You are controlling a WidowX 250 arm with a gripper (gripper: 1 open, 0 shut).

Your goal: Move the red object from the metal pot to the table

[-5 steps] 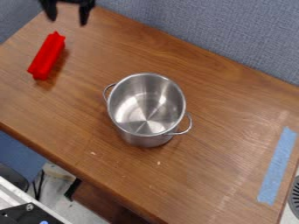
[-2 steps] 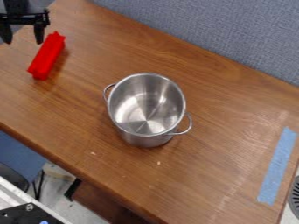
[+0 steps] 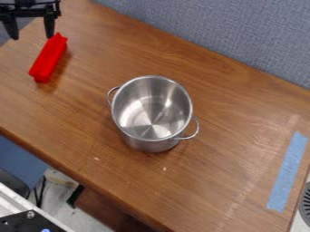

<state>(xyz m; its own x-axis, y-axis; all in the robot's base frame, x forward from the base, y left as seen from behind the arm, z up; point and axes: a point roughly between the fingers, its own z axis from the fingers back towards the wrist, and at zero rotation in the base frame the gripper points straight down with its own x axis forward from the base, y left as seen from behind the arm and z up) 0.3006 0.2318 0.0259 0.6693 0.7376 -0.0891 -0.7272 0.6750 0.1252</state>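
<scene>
The red object (image 3: 49, 57), a small elongated block, lies flat on the table (image 3: 230, 109) near its far left corner, well clear of the metal pot (image 3: 152, 112). That shiny pot stands upright in the middle of the tabletop, and its inside shows nothing in it. My gripper (image 3: 31, 22) hangs at the top left edge of the view, just beyond the block's upper end, with its dark fingers spread open and nothing between them. I cannot tell whether a fingertip touches the block.
A strip of blue tape (image 3: 288, 169) runs along the right part of the table. The table's front edge drops off at lower left, with cables and a light grey floor below. A grey-blue wall stands behind.
My gripper has slid left along the top of the view and turned about its own axis, staying open. The red block and the pot have not moved.
</scene>
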